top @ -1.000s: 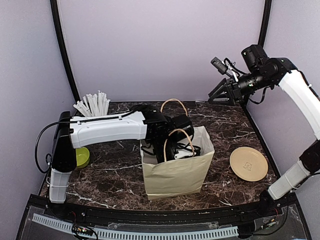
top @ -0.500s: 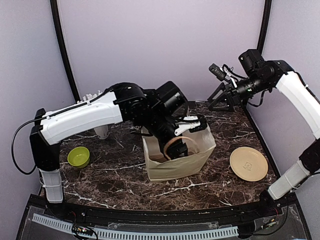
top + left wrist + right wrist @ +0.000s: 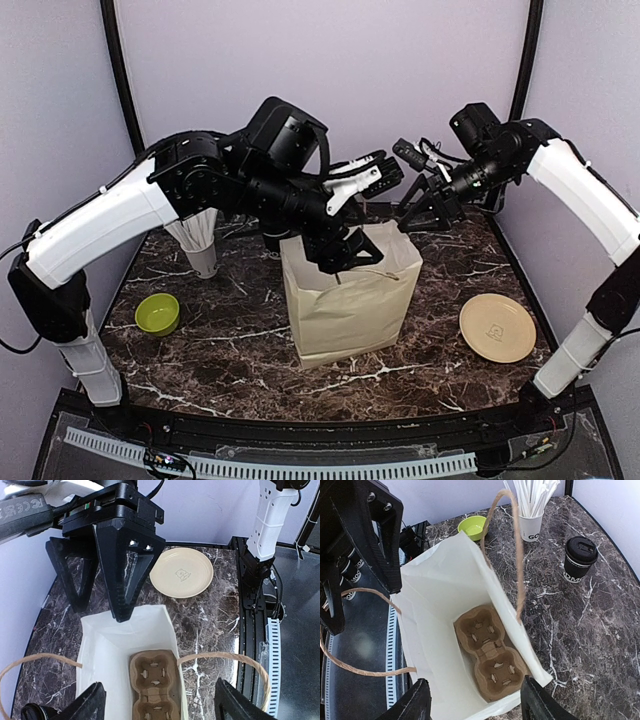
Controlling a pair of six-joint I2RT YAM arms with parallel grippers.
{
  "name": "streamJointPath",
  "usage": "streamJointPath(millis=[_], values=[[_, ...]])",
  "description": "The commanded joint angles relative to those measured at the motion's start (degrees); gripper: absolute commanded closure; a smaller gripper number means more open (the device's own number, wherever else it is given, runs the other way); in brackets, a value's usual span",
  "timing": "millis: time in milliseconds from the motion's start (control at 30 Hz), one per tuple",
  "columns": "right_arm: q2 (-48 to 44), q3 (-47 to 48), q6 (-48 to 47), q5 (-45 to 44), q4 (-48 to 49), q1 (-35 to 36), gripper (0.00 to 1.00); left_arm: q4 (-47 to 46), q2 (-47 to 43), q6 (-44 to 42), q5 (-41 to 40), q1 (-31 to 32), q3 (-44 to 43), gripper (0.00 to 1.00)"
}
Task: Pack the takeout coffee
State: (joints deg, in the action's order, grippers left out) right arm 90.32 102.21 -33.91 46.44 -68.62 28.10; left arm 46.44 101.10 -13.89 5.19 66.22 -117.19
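The takeout coffee (image 3: 580,557), a dark-sleeved cup with a black lid, stands on the marble beyond the bag in the right wrist view; it is partly hidden in the top view. The paper bag (image 3: 350,290) stands upright and open, with a brown cup carrier (image 3: 152,682) flat on its bottom; the carrier also shows in the right wrist view (image 3: 492,660). My left gripper (image 3: 357,215) is open and empty just above the bag's mouth. My right gripper (image 3: 412,212) is open and empty, above the bag's far right corner. It also shows in the left wrist view (image 3: 125,570).
A pale cup of white straws (image 3: 200,240) stands at the back left, and a lime-green bowl (image 3: 157,313) is at the left. A tan plate (image 3: 497,327) lies right of the bag. The bag's rope handles (image 3: 517,545) stick up.
My left arm has lifted out of the bag and now hovers above its mouth. The bag now stands upright. My right gripper has moved left and down towards the bag.
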Motion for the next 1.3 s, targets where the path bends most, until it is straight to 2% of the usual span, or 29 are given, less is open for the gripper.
streamJointPath(millis=[0, 100, 233, 400, 533, 567, 667, 800, 1000, 1267], values=[[1.39, 4.48, 1.81, -1.98, 1.09, 0.38, 0.4, -8.49, -8.28, -1.21, -3.94, -0.21, 3.76, 0.23], [3.54, 6.12, 2.87, -4.26, 2.36, 0.89, 0.4, -16.39, -13.6, -1.2, -12.24, -0.62, 12.19, 0.19], [5.4, 7.16, 3.03, -3.8, 3.96, 2.49, 0.4, -25.94, -20.13, 2.06, -17.74, -3.41, 21.98, 0.13], [9.66, 11.8, 2.82, -5.3, 3.72, 5.09, 0.4, -27.29, -24.21, 10.3, -16.02, -11.1, 28.52, 0.11], [14.35, 15.73, 3.25, -5.46, 3.26, 6.49, 0.42, -27.39, -26.02, 11.57, -15.54, -13.07, 32.04, 0.11], [15.47, 17.08, 3.32, -5.43, 2.99, 6.79, 0.45, -27.35, -26.45, 11.68, -15.46, -13.23, 32.38, 0.11], [18.48, 20.2, 2.97, -4.33, 1.38, 7.31, 0.62, -27.39, -27.17, 11.73, -15.24, -13.8, 33.9, 0.11], [19.42, 21.44, 2.99, -4.0, 0.99, 7.32, 0.99, -27.58, -27.61, 11.75, -15.07, -14.2, 34.94, 0.11], [16.92, 19.88, 1.26, -4.4, -1.51, 5.74, 1.0, -27.71, -26.63, 11.03, -15.17, -14.8, 35.38, 0.11], [13.95, 16.5, -1.66, -3.73, -4.83, -2.05, 1.0, -24.12, -21.21, 12.29, -15.74, -17.78, 32.35, 0.11]])
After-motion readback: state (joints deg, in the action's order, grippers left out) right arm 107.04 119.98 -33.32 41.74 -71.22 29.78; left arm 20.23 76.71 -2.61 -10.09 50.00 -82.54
